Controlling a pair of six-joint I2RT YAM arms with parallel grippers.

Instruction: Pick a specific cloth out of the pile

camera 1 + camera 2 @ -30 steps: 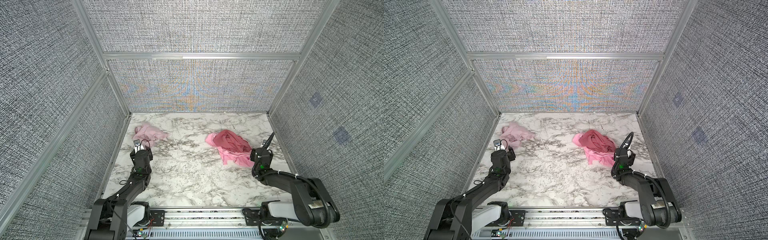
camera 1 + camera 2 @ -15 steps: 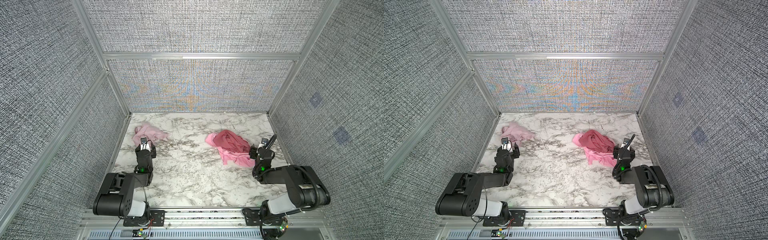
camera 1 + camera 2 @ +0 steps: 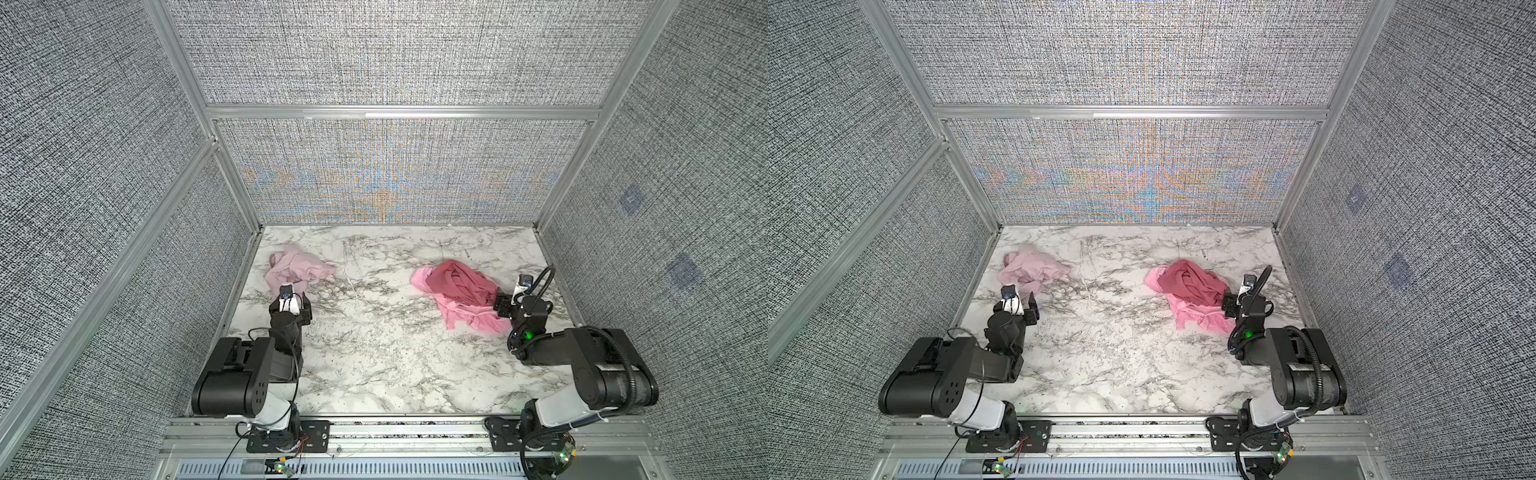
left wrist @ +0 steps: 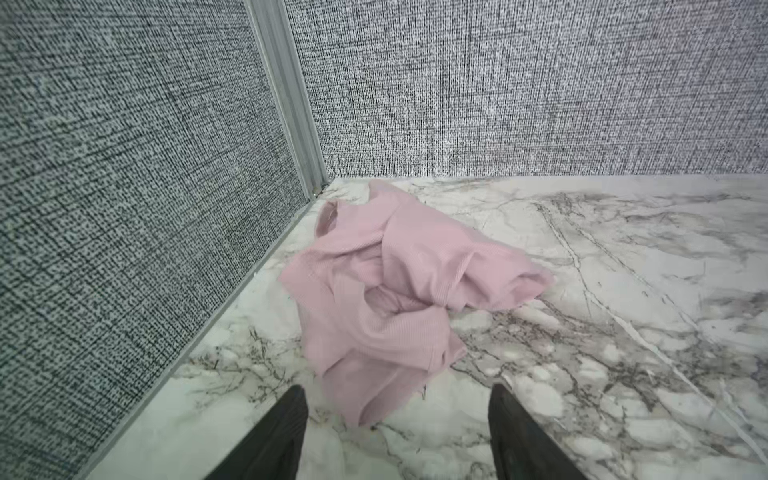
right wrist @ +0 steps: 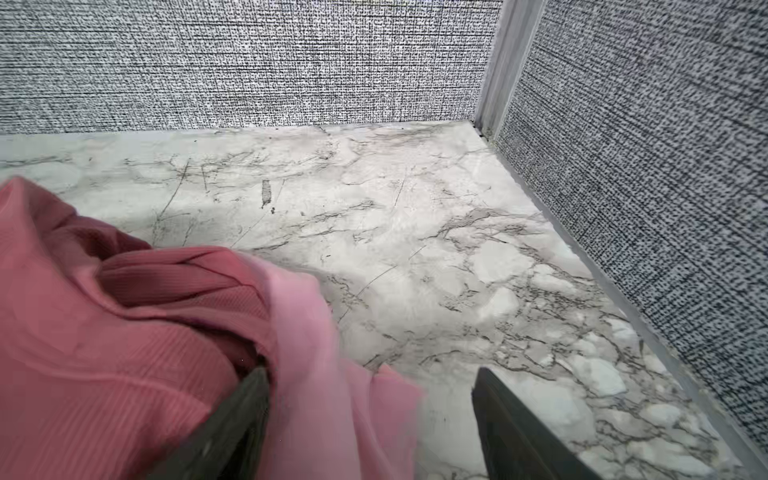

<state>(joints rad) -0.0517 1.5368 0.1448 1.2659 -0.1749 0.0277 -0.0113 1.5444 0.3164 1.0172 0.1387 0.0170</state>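
The cloth [image 4: 386,291] lies crumpled just ahead of the left gripper [image 4: 397,399], whose jaws are apart and empty. The pile [image 5: 124,332] drapes against one finger of the right gripper [image 5: 365,386], also apart. Best to back it out gently so nothing snags.

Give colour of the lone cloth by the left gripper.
The cloth is pale, washed-out pink; clearest in the left wrist view.
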